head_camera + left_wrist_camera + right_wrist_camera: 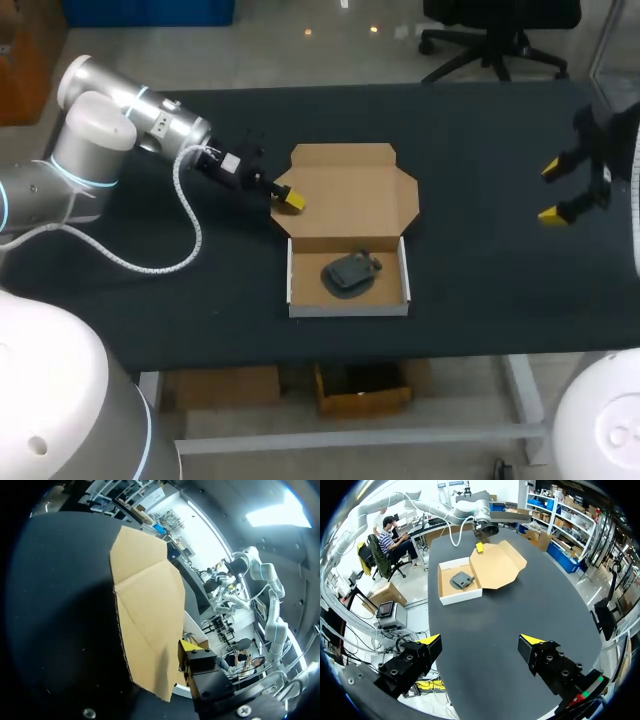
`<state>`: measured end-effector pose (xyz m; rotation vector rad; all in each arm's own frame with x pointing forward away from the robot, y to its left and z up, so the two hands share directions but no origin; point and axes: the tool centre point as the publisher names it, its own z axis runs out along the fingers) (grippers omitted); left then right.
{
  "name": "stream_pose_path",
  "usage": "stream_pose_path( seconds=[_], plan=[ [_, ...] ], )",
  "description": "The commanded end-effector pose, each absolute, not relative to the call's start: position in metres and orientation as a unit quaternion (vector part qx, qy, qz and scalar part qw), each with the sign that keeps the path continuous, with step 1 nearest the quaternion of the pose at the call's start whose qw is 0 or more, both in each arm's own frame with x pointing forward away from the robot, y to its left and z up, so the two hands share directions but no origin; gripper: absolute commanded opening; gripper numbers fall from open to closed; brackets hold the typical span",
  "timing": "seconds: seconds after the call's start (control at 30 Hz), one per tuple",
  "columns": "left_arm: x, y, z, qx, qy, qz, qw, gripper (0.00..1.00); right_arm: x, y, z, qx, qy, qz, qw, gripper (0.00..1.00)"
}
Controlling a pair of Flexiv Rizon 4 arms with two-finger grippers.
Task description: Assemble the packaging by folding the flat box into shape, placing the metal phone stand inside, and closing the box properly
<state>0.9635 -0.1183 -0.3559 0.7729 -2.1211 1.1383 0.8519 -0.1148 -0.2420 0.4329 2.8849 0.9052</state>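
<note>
Cardboard lid stands open behind the tray, with the stand already inside. Your left jaws are at the lid's near side edge, and the hinge runs away from them. You cannot tell whether they grip it. Your right jaws hang apart, well off over the dark worktop, so closing likely falls to your left.

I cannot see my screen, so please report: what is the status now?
Left gripper at edge of the lid, grip unclear. Right gripper open, empty, far off. Phone stand inside box; lid open. Nothing in the way.
</note>
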Motion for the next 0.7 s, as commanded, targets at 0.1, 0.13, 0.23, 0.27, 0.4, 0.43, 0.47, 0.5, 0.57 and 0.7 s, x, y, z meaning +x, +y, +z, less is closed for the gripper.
stream_pose_path(
  seconds=[0.1,0.13,0.23,0.27,0.4,0.43,0.47,0.5,0.57,0.7],
  plan=[
    [0.96,-0.117,-0.354,0.286,-0.799,0.434,0.303,0.3,0.857,-0.115,-0.237,0.139,0.945,0.292,0.042,1.0],
    [0.959,-0.117,-0.353,0.285,-0.799,0.434,0.303,0.29,0.858,-0.115,-0.236,0.137,0.946,0.291,0.043,1.0],
    [0.958,-0.117,-0.352,0.284,-0.798,0.436,0.304,0.23,0.861,-0.113,-0.233,0.135,0.947,0.288,0.046,1.0],
    [0.957,-0.116,-0.352,0.283,-0.798,0.437,0.304,0.23,0.862,-0.113,-0.232,0.134,0.947,0.288,0.047,1.0],
    [0.955,-0.116,-0.351,0.276,-0.799,0.441,0.302,0.24,0.864,-0.112,-0.229,0.131,0.948,0.287,0.051,1.0],
    [0.955,-0.116,-0.35,0.274,-0.799,0.442,0.301,0.24,0.865,-0.112,-0.229,0.13,0.948,0.287,0.051,1.0],
    [0.954,-0.116,-0.35,0.273,-0.799,0.443,0.301,0.24,0.865,-0.112,-0.229,0.129,0.948,0.287,0.052,1.0],
    [0.954,-0.115,-0.349,0.271,-0.799,0.444,0.301,0.23,0.865,-0.111,-0.228,0.128,0.948,0.287,0.052,1.0],
    [0.953,-0.115,-0.349,0.269,-0.8,0.445,0.3,0.22,0.866,-0.111,-0.228,0.127,0.948,0.287,0.052,1.0],
    [0.952,-0.116,-0.348,0.267,-0.799,0.447,0.3,0.16,0.867,-0.111,-0.227,0.126,0.948,0.287,0.053,1.0]
  ],
)
